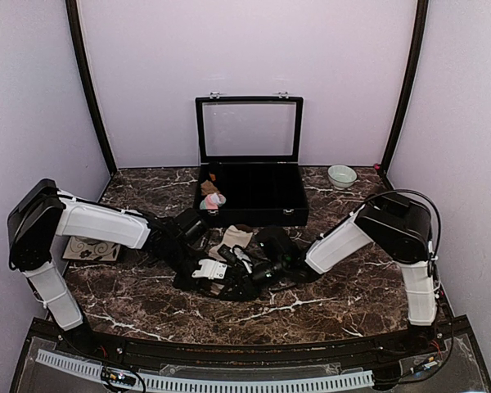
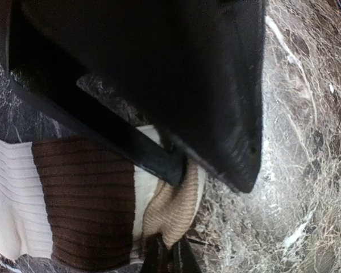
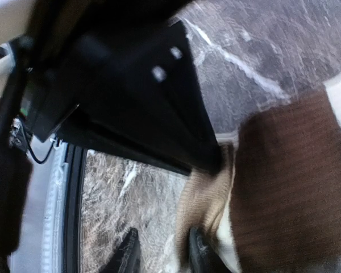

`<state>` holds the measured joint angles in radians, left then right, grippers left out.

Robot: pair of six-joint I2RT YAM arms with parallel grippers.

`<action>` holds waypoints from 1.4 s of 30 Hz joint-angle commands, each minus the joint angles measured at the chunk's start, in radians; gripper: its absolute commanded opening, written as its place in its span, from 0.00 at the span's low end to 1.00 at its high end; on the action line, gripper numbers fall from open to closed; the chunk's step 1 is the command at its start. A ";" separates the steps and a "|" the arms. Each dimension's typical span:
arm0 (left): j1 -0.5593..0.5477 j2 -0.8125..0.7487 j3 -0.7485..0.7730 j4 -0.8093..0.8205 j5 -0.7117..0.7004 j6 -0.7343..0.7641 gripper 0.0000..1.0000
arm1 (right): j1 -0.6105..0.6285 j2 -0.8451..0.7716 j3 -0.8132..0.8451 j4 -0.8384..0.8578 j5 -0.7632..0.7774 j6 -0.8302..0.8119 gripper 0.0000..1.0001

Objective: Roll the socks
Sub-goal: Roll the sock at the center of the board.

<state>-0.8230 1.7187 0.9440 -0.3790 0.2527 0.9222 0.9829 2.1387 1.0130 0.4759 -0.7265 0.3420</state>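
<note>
The cream-beige sock (image 2: 11,193) with a dark brown band (image 2: 85,199) lies flat on the marble. My left gripper (image 2: 170,253) is shut on its tan ribbed cuff (image 2: 170,210), which bunches up between the fingertips. My right gripper (image 3: 162,250) stands open just beside that cuff (image 3: 202,199); one finger (image 3: 199,253) touches the fabric and marble and a strip of the cuff show between the jaws. In the top view both grippers (image 1: 217,274) (image 1: 260,272) meet at the table's middle, covering most of the sock (image 1: 233,237). The pink sock (image 1: 213,199) rests in the black box.
An open black box (image 1: 254,214) with a glass lid stands at the back centre, a small tan bundle (image 1: 209,187) in its left corner. A pale green bowl (image 1: 341,175) sits back right. A patterned square mat (image 1: 90,248) lies at the left under my left arm.
</note>
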 commanded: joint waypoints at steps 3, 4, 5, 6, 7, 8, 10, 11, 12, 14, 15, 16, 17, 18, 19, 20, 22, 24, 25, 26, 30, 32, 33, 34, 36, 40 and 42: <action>0.001 0.066 -0.007 -0.135 0.004 -0.018 0.00 | -0.023 0.004 -0.155 -0.159 0.079 0.042 0.61; 0.002 0.070 -0.001 -0.149 0.021 -0.022 0.00 | -0.023 -0.017 -0.179 -0.130 0.091 0.045 0.94; 0.004 0.076 0.009 -0.173 0.038 -0.026 0.00 | -0.023 -0.035 -0.205 -0.101 0.113 0.046 0.99; 0.007 0.088 0.022 -0.193 0.058 -0.030 0.00 | -0.024 -0.056 -0.229 -0.076 0.132 0.045 0.99; 0.013 0.100 0.037 -0.218 0.081 -0.034 0.00 | -0.024 -0.077 -0.255 -0.048 0.151 0.042 0.99; 0.020 0.114 0.055 -0.248 0.106 -0.036 0.00 | -0.024 -0.097 -0.280 -0.025 0.185 0.039 0.99; 0.036 0.141 0.091 -0.310 0.159 -0.047 0.00 | -0.017 -0.175 -0.339 0.007 0.297 0.023 0.99; 0.040 0.149 0.108 -0.337 0.182 -0.052 0.00 | -0.008 -0.225 -0.375 0.021 0.395 0.014 0.99; 0.044 0.153 0.119 -0.355 0.207 -0.060 0.00 | 0.002 -0.286 -0.418 0.037 0.491 -0.002 0.99; 0.047 0.154 0.131 -0.390 0.269 -0.067 0.00 | 0.019 -0.407 -0.493 0.084 0.663 -0.029 0.99; 0.049 0.153 0.131 -0.400 0.294 -0.072 0.00 | 0.023 -0.467 -0.527 0.113 0.722 -0.040 0.99; 0.050 0.151 0.131 -0.407 0.319 -0.077 0.00 | 0.023 -0.517 -0.556 0.129 0.746 -0.047 0.99; 0.050 0.151 0.129 -0.414 0.342 -0.082 0.00 | 0.023 -0.567 -0.582 0.155 0.758 -0.048 0.99; 0.051 0.153 0.128 -0.418 0.360 -0.087 0.00 | 0.022 -0.605 -0.621 0.215 0.769 -0.026 0.99; 0.051 0.159 0.129 -0.426 0.378 -0.090 0.00 | 0.020 -0.632 -0.668 0.300 0.783 0.012 0.99; 0.053 0.168 0.133 -0.436 0.397 -0.089 0.00 | 0.008 -0.647 -0.720 0.372 0.790 0.055 0.99; 0.054 0.197 0.149 -0.467 0.431 -0.089 0.00 | -0.016 -0.639 -0.721 0.416 0.732 0.073 0.99; 0.059 0.243 0.180 -0.512 0.465 -0.086 0.00 | -0.003 -0.606 -0.686 0.399 0.623 -0.022 0.99; 0.064 0.266 0.196 -0.527 0.478 -0.083 0.00 | 0.020 -0.581 -0.678 0.394 0.611 -0.092 0.99; 0.071 0.285 0.212 -0.540 0.496 -0.081 0.00 | 0.054 -0.565 -0.671 0.391 0.617 -0.153 0.99; 0.116 0.342 0.268 -0.568 0.545 -0.098 0.00 | 0.187 -0.553 -0.631 0.307 0.668 -0.351 0.95; 0.134 0.365 0.292 -0.587 0.568 -0.099 0.00 | 0.240 -0.553 -0.614 0.292 0.710 -0.430 0.90; 0.140 0.377 0.305 -0.600 0.576 -0.099 0.00 | 0.262 -0.553 -0.596 0.278 0.734 -0.464 0.87; 0.142 0.388 0.314 -0.609 0.578 -0.097 0.00 | 0.280 -0.531 -0.577 0.258 0.752 -0.494 0.85; 0.144 0.408 0.324 -0.620 0.569 -0.095 0.00 | 0.306 -0.497 -0.528 0.221 0.772 -0.552 0.80; 0.144 0.440 0.334 -0.619 0.548 -0.100 0.00 | 0.321 -0.418 -0.415 0.182 0.742 -0.645 0.72; 0.144 0.446 0.333 -0.613 0.538 -0.102 0.00 | 0.320 -0.374 -0.364 0.171 0.716 -0.667 0.68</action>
<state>-0.6815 2.1296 1.2755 -0.9985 0.8627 0.8249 1.2968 1.7004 0.5674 0.6777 0.0006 -0.2047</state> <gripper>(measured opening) 0.041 0.711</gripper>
